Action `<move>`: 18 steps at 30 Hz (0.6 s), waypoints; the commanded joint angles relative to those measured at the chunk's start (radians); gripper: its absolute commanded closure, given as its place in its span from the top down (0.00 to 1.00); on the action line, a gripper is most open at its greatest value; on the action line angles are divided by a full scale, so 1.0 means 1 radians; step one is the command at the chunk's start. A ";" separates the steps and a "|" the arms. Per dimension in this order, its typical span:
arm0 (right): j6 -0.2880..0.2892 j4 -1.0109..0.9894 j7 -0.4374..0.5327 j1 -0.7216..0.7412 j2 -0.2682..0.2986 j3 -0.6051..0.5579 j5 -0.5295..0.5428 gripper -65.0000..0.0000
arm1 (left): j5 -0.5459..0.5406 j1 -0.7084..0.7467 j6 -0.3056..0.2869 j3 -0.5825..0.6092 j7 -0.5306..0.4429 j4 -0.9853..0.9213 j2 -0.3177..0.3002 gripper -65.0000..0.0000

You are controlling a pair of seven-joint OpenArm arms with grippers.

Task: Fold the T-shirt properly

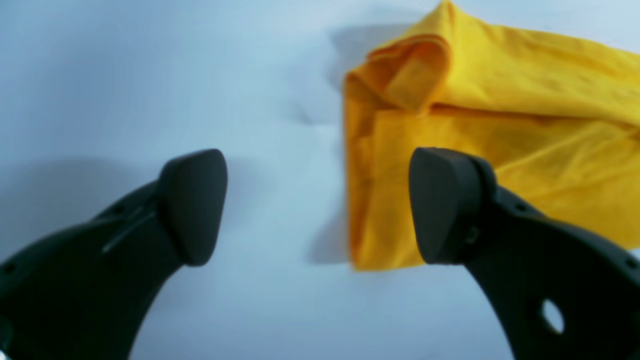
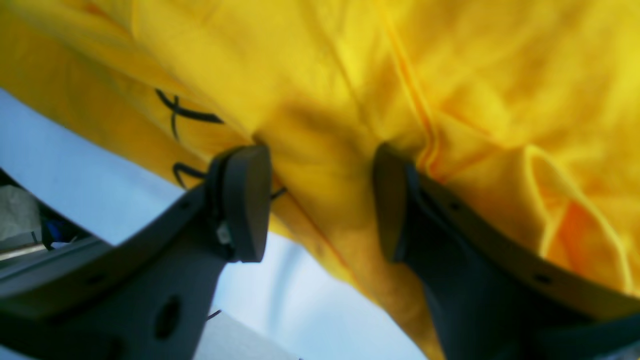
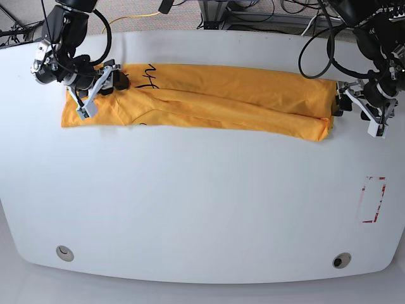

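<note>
Although the near half of the white table (image 3: pixel 190 215) lies bare apart from a red-edged marking (image 3: pixel 372 199) toward one side, the work sits along the far edge. There the T-shirt (image 3: pixel 209 101) is laid out as one long, narrow orange-yellow band across the table's width, its sides already turned in lengthwise so that several layers overlap, with a crease running along the middle. Black cursive lettering (image 3: pixel 148 77) shows near one end. So the lengthwise folding looks done, or nearly so; what is left, as I judge it, is to bring the band's ends together crosswise into a compact rectangle and to flatten the loose, puffed layers.

At the band's end on the base view's right, the left gripper (image 1: pixel 317 205) stands released, its jaws spread wide with nothing between them. It is just off the cloth, one pad over bare table and the other over the corner of the T-shirt, where the layers gape open and a folded edge curls upward.

At the opposite end, the right gripper (image 2: pixel 322 202) has its jaws partly apart with bunched fabric lying between them. The cloth appears to touch the pads, but I cannot tell whether it is truly pinched or merely straddled. That end also looks rumpled, so some smoothing seems needed before the crosswise fold.
</note>
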 commanded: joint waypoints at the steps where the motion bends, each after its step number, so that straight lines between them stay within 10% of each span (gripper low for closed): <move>1: 0.001 -0.015 0.048 0.009 0.019 0.003 -0.013 0.44 | -0.043 -0.012 -0.001 -0.002 -0.020 -0.033 -0.012 0.83; 18: 0.001 -0.045 0.065 0.009 0.021 0.003 -0.022 0.42 | -0.092 -0.038 -0.001 0.001 -0.024 -0.245 0.025 0.82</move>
